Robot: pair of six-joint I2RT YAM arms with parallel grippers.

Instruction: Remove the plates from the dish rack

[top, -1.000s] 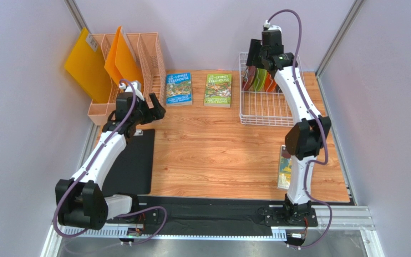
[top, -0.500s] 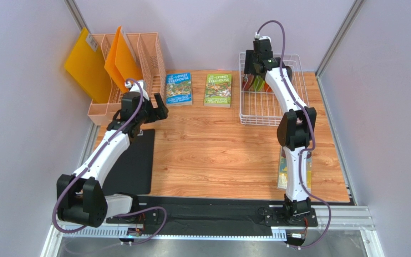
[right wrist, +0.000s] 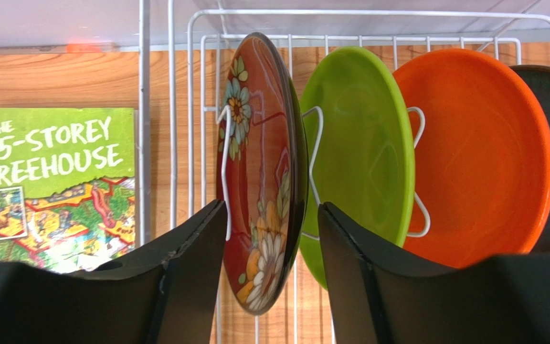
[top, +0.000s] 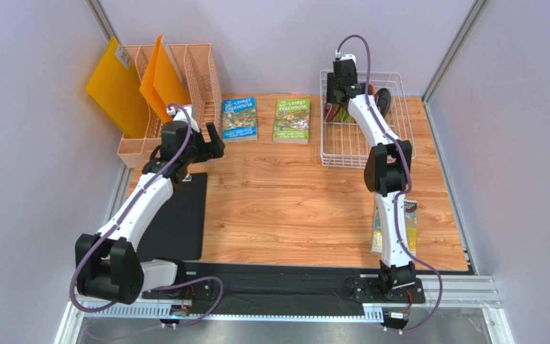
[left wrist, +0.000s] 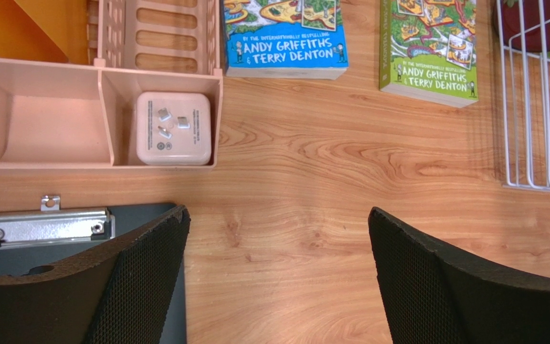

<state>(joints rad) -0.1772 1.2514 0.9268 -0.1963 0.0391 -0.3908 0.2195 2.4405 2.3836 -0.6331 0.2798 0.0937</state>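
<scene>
Wooden tabletop (top: 292,208), lilac walls (top: 271,43), dish rack (top: 346,147)

Four plates (right wrist: 357,143), three books (top: 291,120), one dish rack (top: 342,154), one organiser (top: 202,79), one clipboard (top: 181,215).

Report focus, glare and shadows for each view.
Top external: even soft light, faint shadows on the table, nothing blurred. Left wrist: sharp, the blue book text legible, no glare. Right wrist: the dark red plate crisp, faint rim sheen.
</scene>
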